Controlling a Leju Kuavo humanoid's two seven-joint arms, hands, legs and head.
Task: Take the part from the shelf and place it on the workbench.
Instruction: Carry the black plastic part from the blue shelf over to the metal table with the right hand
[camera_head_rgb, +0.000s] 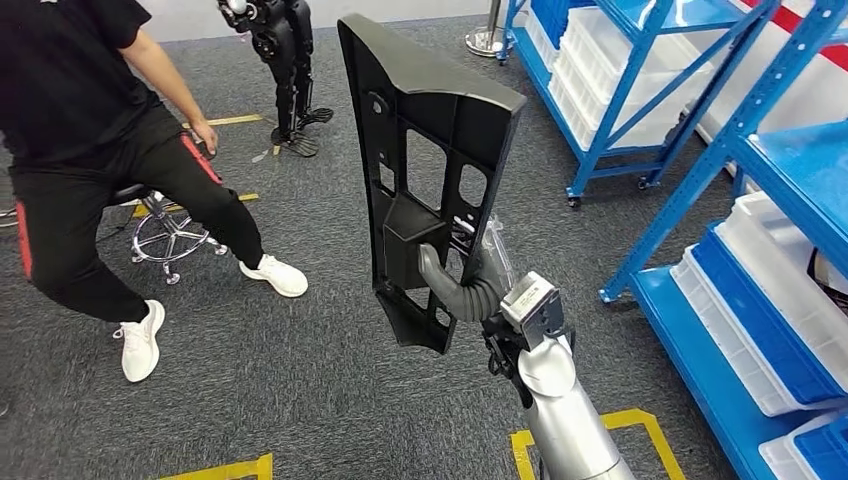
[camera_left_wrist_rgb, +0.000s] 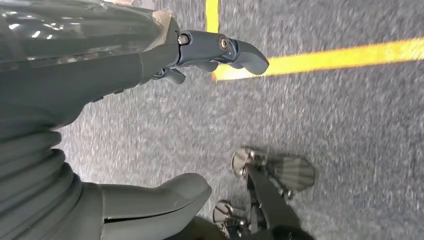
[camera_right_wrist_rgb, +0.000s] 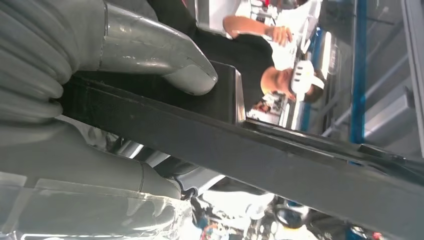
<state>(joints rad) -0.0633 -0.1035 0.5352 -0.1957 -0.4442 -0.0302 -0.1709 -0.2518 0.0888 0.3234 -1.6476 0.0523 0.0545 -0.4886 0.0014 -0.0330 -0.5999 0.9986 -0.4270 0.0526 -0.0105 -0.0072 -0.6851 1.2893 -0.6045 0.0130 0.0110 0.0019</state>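
One person in black clothes and white shoes (camera_head_rgb: 90, 130) sits on a rolling stool beyond our left side, well apart from our fingers. Our left hand (camera_left_wrist_rgb: 150, 115) hangs over grey carpet and a yellow floor line (camera_left_wrist_rgb: 320, 57), thumb and dark fingers (camera_left_wrist_rgb: 235, 50) apart and loosely bent, holding nothing.

Further right, our right hand (camera_head_rgb: 470, 285) grips the large black moulded plastic panel with cut-out windows (camera_head_rgb: 425, 160); the thumb (camera_right_wrist_rgb: 165, 60) presses one face and the other fingers wrap behind its edge. That part is off the blue steel shelving with white bins (camera_head_rgb: 720, 180), which stands to the right of our fingers. No workbench is visible, so we judge we are mid-carry.

We should keep the wrist steady, turn slowly, and give the seated person room.

Its long axis runs nearly upright, leaning slightly left, broad end above our fingers, narrow end just below.
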